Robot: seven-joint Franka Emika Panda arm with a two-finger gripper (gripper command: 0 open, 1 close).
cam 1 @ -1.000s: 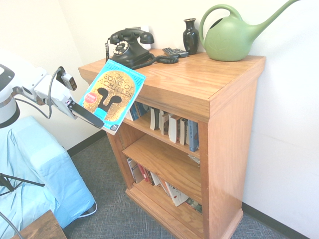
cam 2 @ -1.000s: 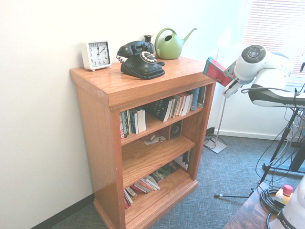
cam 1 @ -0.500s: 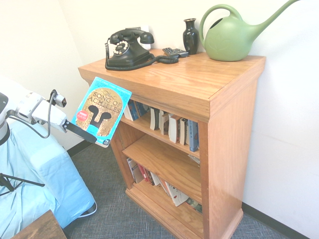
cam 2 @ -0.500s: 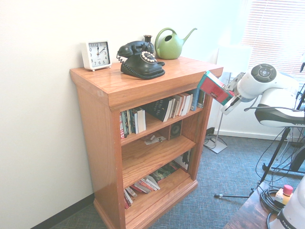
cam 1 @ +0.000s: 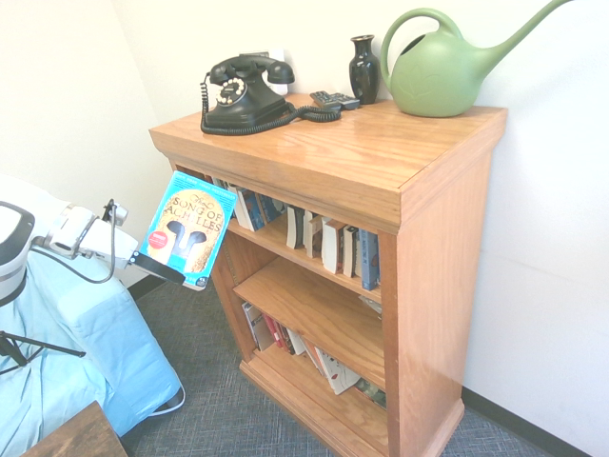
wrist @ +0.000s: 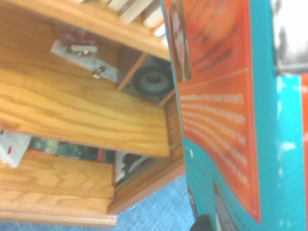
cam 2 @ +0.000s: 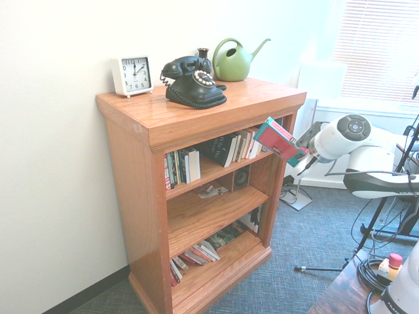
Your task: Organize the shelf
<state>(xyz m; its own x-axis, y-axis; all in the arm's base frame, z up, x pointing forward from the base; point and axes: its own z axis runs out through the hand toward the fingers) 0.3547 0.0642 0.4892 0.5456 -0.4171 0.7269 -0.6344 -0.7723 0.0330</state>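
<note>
The shelf (cam 1: 381, 181) is an orange-brown wooden bookcase with a thick top and three tiers, also seen in the second exterior view (cam 2: 196, 111). My gripper (cam 1: 160, 269) is shut on the lower edge of a teal paperback book (cam 1: 187, 227) with a gold helmet on its cover. It holds the book tilted in the air just off the shelf's front corner, at the height of the top tier. In the second exterior view the book (cam 2: 277, 139) shows its red-and-teal back, with the gripper (cam 2: 296, 159) below it. The book's orange back cover (wrist: 216, 120) takes up the right part of the wrist view.
On the shelf's top stand a black rotary phone (cam 1: 243, 90), a dark vase (cam 1: 363, 67), a green watering can (cam 1: 442, 71) and a white clock (cam 2: 133, 74). Books stand in the top tier (cam 1: 324, 243) and lie in the bottom tier (cam 1: 304, 347). A small speaker (cam 2: 241, 177) sits in the middle tier.
The arm has carried the book down from the level of the shelf's top to the level of the top tier, still gripped.
</note>
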